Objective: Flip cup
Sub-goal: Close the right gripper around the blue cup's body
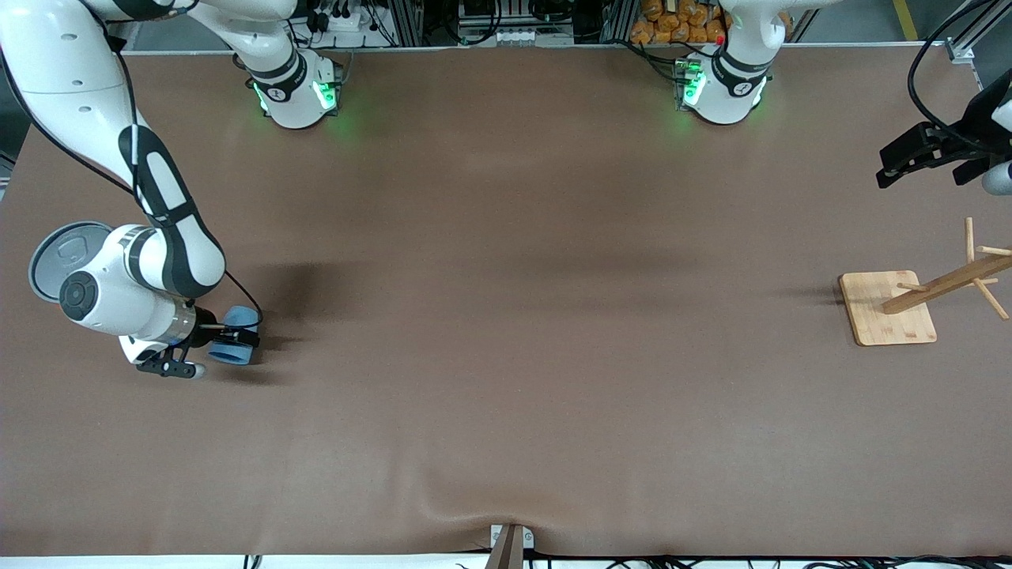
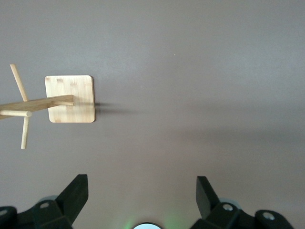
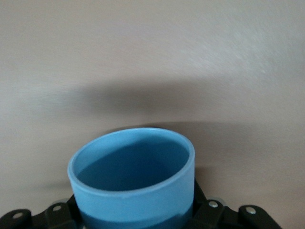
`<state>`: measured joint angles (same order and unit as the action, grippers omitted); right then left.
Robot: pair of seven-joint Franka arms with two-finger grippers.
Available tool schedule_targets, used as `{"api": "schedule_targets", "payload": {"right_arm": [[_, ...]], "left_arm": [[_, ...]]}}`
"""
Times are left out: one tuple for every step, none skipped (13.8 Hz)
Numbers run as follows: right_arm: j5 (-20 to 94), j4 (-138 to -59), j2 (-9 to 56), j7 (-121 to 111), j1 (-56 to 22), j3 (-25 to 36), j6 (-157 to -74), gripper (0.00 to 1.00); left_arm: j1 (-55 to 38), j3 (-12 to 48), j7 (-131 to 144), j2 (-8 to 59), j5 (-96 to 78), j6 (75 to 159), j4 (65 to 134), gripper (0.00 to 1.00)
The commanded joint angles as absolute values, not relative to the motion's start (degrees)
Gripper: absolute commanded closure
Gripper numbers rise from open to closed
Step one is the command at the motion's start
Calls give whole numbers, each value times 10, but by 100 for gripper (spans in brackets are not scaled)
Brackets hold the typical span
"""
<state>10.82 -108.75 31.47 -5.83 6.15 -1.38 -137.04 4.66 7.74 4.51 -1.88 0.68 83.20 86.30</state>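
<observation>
The light-blue cup [image 1: 236, 335] lies on its side in my right gripper [image 1: 237, 338], low over the table at the right arm's end. The gripper is shut on it. In the right wrist view the cup [image 3: 133, 188] fills the space between the jaws, its darker blue open mouth turned toward the wrist. My left gripper [image 1: 921, 154] is open and empty, held high over the left arm's end of the table; in the left wrist view its black fingertips [image 2: 78, 188] stand wide apart over bare table.
A wooden mug rack on a square bamboo base [image 1: 885, 308] stands at the left arm's end, also in the left wrist view [image 2: 70, 98]. A grey round lid [image 1: 59, 253] shows beside the right arm's wrist. The brown mat [image 1: 506, 316] covers the table.
</observation>
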Motion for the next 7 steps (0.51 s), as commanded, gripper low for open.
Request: {"api": "schedule_targets", "payload": {"right_arm": [[111,-1077,267,-83,29,-13,-1326,33],[108,-1068,260,-94,13,-13,-1315,33],[99,-1060,255,-113,-4,-13,-1304,33],[86,-1054,251,-146,-25,-13,-1298,33],[77,-1052,245,-188,-47,-14,-1298,33],[76,-1049,243,-233,-68,-14,-1299,33],[76,-1047,243,-280,-89,-15,-1301,33]], "left_arm": [[55,82,36,-25,-3,829,859,0],[55,82,36,-25,-3,829,860,0],[55,81,35,-25,-3,829,859,0],[55,81,35,-25,-3,829,858,0],[55,81,35,-25,-3,829,858,0],[55,81,35,-25,-3,829,858,0],[55,80,35,-26,-3,829,858,0]]}}
